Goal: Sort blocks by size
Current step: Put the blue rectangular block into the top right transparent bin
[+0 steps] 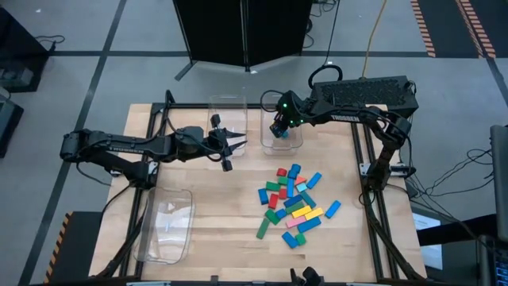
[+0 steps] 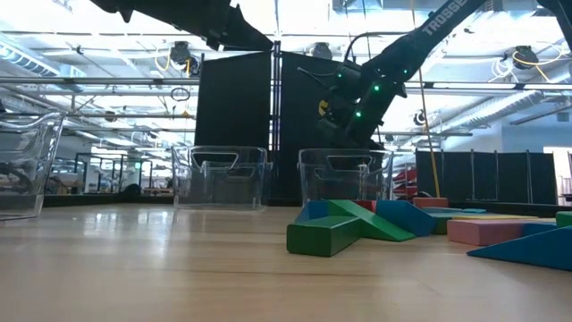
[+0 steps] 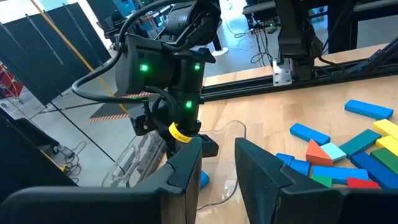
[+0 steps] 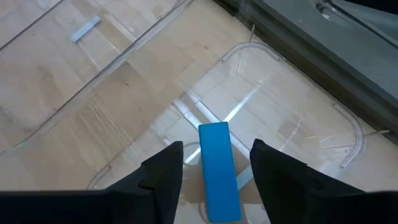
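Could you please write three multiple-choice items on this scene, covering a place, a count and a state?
1. Where is the right gripper?
A. Over the far middle bin
B. Over the block pile
C. Off the table

2. How many clear bins stand on the table?
A. One
B. Three
C. Five

3. How do the right jaws stand around the blue block?
A. Clamped on it
B. Apart, either side of it
C. Far from it

Answers: 1 A, the high view shows it above that bin; 2 B, two far, one near left; 3 B, gaps show in the right wrist view.
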